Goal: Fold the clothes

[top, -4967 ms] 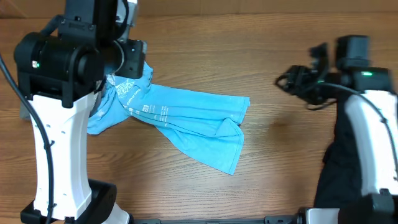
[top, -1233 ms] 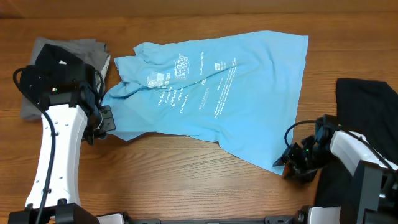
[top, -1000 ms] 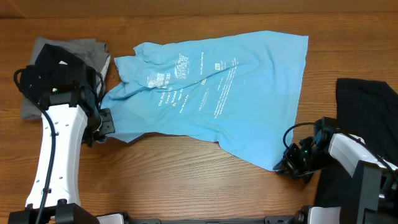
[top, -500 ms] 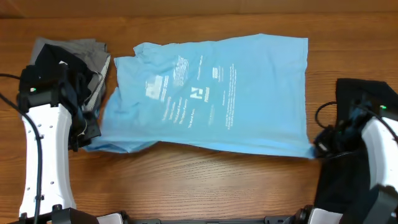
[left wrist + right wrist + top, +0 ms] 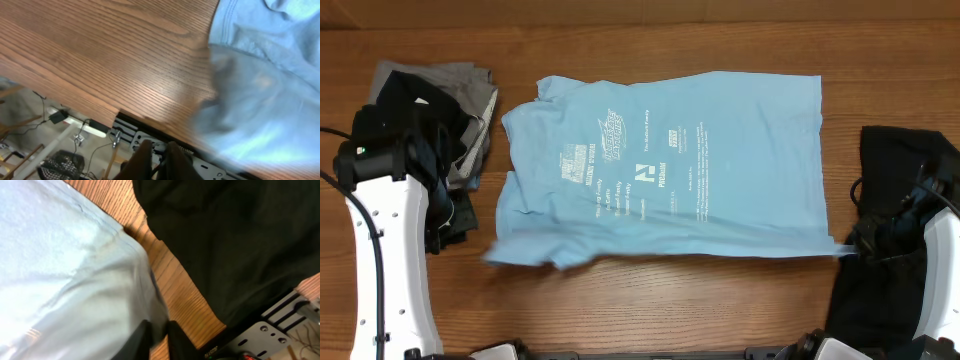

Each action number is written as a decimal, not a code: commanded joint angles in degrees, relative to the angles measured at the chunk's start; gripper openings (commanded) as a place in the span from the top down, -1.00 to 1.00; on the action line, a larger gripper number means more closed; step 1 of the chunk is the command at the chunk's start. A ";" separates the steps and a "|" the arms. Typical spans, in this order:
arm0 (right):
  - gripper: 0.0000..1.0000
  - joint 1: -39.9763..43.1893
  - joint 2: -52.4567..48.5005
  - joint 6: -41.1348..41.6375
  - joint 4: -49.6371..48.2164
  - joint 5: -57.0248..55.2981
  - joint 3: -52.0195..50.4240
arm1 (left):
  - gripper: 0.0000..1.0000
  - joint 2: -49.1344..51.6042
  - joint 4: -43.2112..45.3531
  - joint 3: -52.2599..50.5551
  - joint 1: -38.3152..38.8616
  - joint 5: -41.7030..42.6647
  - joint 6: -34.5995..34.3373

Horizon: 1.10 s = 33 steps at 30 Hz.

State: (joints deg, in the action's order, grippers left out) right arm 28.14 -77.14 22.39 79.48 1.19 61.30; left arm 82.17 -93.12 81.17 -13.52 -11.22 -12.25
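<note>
A large light blue T-shirt point(image 5: 660, 170) lies spread out on the table with its white print up. Its front left corner is blurred. At that corner, my left gripper point(image 5: 455, 218) hangs over the table. In the left wrist view this gripper point(image 5: 157, 150) is slightly open with nothing between its fingers, and the blue cloth point(image 5: 270, 100) is apart from it on the right. My right gripper point(image 5: 855, 245) is at the shirt's front right corner. In the right wrist view that gripper point(image 5: 159, 330) has the blue hem point(image 5: 60, 270) caught between its fingers.
A black T-shirt point(image 5: 900, 170) lies at the right edge, right beside the right gripper point(image 5: 225, 240). A grey T-shirt point(image 5: 475, 90) is bunched at the back left. Bare wood table point(image 5: 650, 300) runs along the front; below its edge are cables point(image 5: 75, 125).
Both arms drew the blue shirt's near edge toward the front and outward, so it went from skewed to flat. The left gripper has let go of its corner.
</note>
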 commanded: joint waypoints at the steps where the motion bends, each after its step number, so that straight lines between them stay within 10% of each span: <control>1: 0.51 0.44 0.96 -0.26 -0.79 -1.31 1.46 | 0.12 -1.97 -0.07 2.49 -0.35 -1.03 -1.09; 2: 0.45 0.44 0.96 -0.26 -1.55 -0.85 1.46 | -0.23 -1.99 0.22 3.82 -0.35 -1.25 -1.07; 7: 0.06 0.42 0.96 -4.59 -6.75 9.81 1.46 | -0.43 -1.95 7.78 5.75 -0.31 4.79 3.06; 13: -0.06 0.42 0.96 -12.68 -15.13 28.74 1.46 | -0.43 1.01 20.74 5.73 0.79 24.90 14.21; 33: -0.31 -8.22 0.52 -10.71 -10.91 25.05 1.20 | -0.17 17.46 15.56 4.94 9.46 25.24 15.39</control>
State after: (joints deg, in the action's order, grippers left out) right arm 20.40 -77.14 10.48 67.55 28.23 61.43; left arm 99.77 -75.37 86.19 -4.36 12.21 3.38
